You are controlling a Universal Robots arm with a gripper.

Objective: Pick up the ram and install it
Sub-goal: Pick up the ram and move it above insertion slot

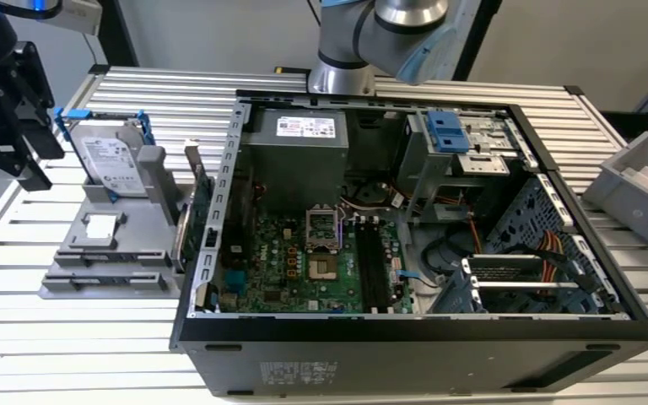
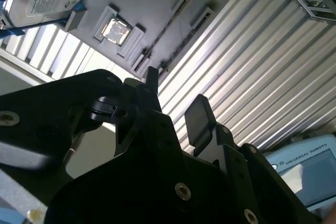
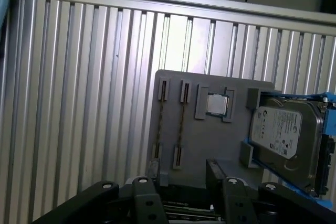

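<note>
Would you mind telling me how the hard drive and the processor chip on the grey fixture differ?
The hard drive stands on edge; the processor chip lies flat in a recess. The drive is far larger than the chip. The drive wears a blue bracket, the chip none. Both sit on the grey fixture.

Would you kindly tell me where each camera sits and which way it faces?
Exterior view: above the ribbed metal table, looking down into the open black computer case; the grey robot arm stands behind it.
First wrist view: on the wrist, looking down past the open black gripper at the grey parts holder.
Second wrist view: on the wrist, looking past the gripper at holder and table.
Shared: all three show the silver hard drive in the holder.
</note>
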